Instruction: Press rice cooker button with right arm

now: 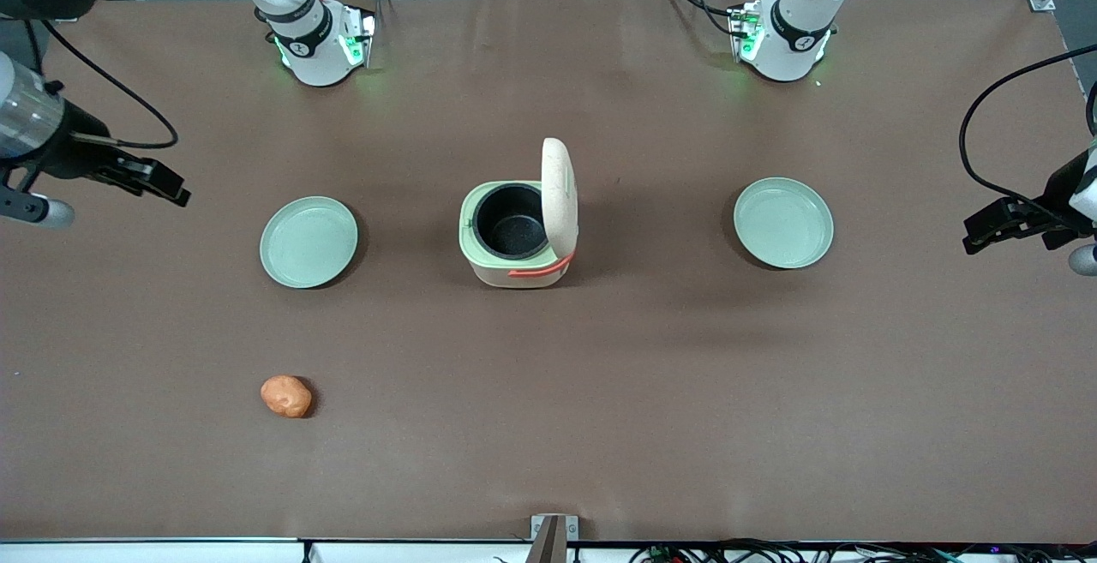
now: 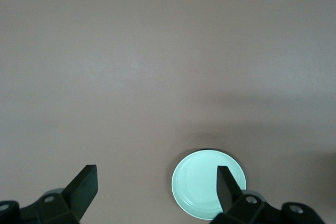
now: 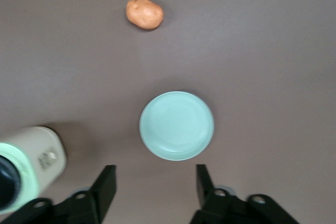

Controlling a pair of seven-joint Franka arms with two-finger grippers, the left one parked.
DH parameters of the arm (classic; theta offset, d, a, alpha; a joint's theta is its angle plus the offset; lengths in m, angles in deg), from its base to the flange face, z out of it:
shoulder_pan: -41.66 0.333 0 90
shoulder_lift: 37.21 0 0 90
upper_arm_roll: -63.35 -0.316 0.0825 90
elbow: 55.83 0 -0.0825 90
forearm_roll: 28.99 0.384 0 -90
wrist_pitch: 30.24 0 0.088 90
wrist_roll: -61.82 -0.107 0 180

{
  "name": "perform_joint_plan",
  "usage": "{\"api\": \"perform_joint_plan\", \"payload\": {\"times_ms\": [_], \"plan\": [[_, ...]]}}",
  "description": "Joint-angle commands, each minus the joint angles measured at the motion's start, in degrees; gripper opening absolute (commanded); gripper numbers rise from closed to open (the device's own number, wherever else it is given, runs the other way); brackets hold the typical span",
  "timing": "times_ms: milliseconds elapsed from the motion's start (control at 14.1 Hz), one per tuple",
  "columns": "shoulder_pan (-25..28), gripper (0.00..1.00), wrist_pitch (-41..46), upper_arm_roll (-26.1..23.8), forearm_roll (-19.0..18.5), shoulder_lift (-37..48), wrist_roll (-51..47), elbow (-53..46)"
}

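Observation:
The rice cooker (image 1: 514,242) stands in the middle of the table, cream with a pale green rim and an orange-red handle. Its lid stands open and the black inner pot shows. It also shows in the right wrist view (image 3: 32,161), with a small panel on its cream side. My right gripper (image 1: 163,184) hangs above the table toward the working arm's end, well apart from the cooker. In the right wrist view the gripper (image 3: 155,174) is open and empty, above bare table beside a pale green plate (image 3: 176,125).
One pale green plate (image 1: 308,242) lies between my gripper and the cooker. A second plate (image 1: 783,222) lies toward the parked arm's end. An orange lump (image 1: 286,396) lies nearer the front camera than the first plate; it also shows in the right wrist view (image 3: 144,13).

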State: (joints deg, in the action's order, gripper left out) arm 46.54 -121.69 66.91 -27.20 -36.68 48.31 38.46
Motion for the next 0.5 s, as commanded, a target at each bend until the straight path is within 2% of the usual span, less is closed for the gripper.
{"api": "perform_joint_plan", "payload": {"times_ms": [0, 425], "plan": [[-3.55, 1.00, 0.57, -1.10, -1.26, 1.85, 5.50, 1.08], [-7.52, 1.00, 1.89, -1.19, -2.14, 5.19, 11.84, 0.82]]}}
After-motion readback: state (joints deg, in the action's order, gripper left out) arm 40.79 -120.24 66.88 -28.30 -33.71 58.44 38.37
